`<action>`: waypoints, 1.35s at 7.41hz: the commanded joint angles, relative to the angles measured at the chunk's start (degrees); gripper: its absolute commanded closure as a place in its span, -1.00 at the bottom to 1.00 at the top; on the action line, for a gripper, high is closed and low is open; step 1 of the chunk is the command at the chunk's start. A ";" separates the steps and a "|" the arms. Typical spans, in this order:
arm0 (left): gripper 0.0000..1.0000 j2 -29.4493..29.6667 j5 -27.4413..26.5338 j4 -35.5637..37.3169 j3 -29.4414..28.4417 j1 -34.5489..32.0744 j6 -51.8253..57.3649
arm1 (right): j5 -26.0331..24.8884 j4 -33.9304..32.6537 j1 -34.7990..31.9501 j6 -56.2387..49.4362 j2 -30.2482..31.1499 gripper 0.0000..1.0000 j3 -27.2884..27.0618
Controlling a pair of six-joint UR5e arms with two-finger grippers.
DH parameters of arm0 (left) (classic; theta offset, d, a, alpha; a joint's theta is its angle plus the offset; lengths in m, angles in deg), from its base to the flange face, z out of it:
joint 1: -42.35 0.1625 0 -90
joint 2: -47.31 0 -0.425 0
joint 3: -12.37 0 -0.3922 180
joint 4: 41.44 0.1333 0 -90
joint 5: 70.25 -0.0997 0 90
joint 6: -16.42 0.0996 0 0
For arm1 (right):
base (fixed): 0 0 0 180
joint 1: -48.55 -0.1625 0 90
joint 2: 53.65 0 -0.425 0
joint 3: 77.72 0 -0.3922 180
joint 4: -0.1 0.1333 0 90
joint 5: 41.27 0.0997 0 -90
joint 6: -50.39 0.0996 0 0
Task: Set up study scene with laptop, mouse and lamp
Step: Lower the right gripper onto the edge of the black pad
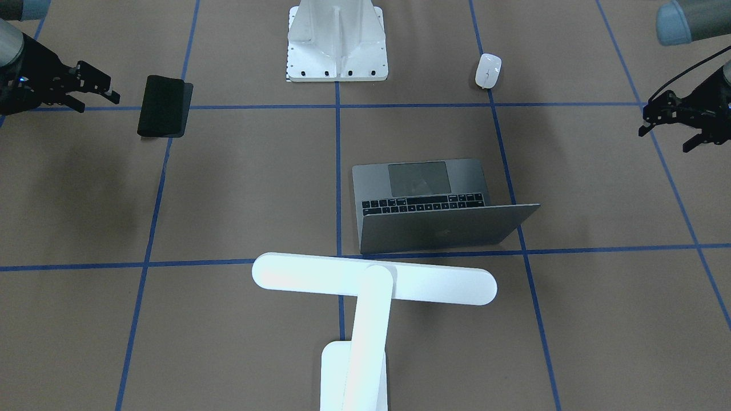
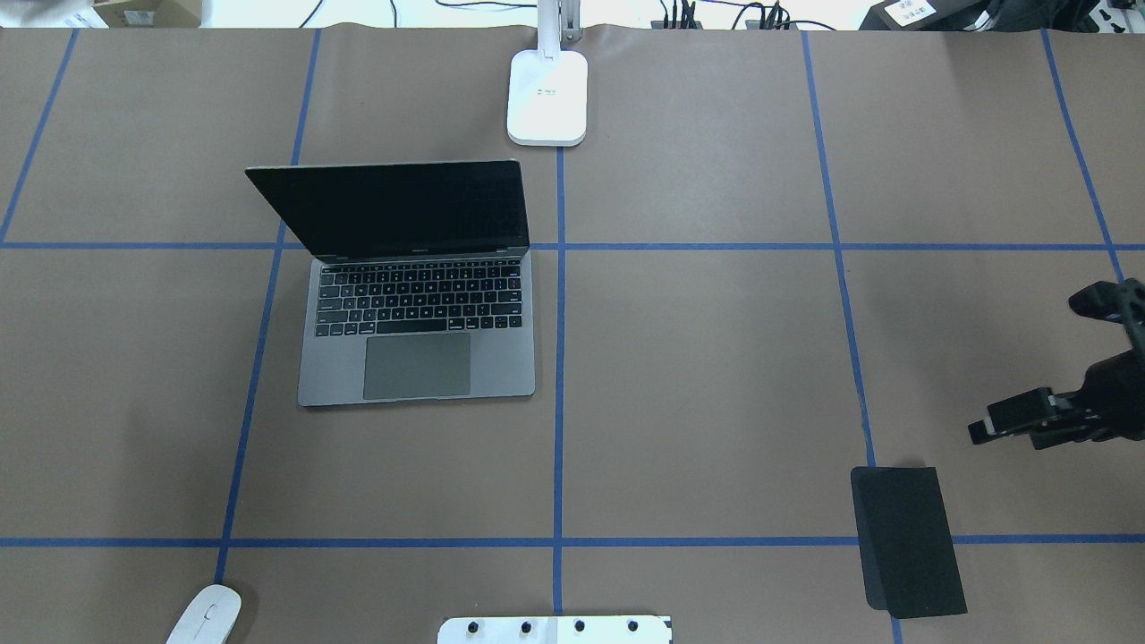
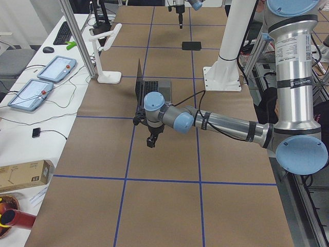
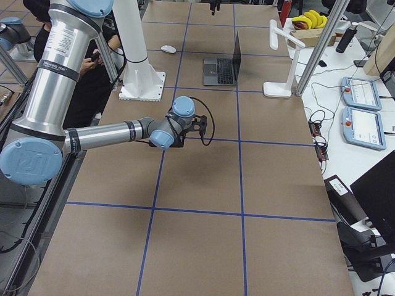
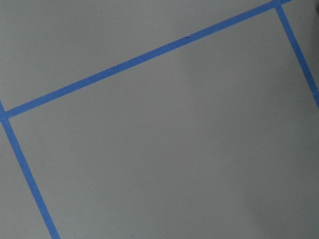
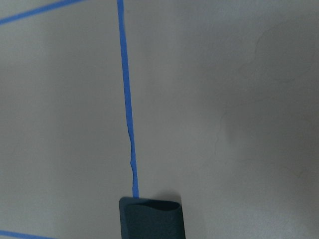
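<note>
Brown taped table (image 2: 716, 358) carries the open laptop (image 2: 420, 358), the lamp (image 1: 374, 279) beyond its lid and the mouse (image 1: 488, 71) well apart. The left gripper (image 1: 665, 140) and right gripper (image 1: 98, 103) hover over bare paper, empty, jaws seemingly spread.

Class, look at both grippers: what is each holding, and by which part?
Nothing is held. The left gripper and the right gripper are both open and empty, well apart from the laptop, the mouse and the lamp.

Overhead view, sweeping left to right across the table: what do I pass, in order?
mouse → laptop → lamp → black mat → right gripper. The white pedestal plate shares the lamp's span, so it is left out.
</note>
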 commanded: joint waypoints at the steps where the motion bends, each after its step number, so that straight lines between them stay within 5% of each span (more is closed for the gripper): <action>1: -1.00 -0.51 0.00 -1.06 -0.01 0.00 -0.02 | -5.24 -0.25 6.99 0.04 -0.47 -0.88 0.96; 5: -1.00 -1.12 0.00 -1.94 0.08 0.00 0.07 | -5.36 -0.25 10.36 0.13 -0.55 -0.55 2.28; 10: -1.00 -1.21 0.00 -4.67 -1.15 0.00 -0.19 | -5.27 -0.51 11.50 0.30 -2.66 -0.46 5.27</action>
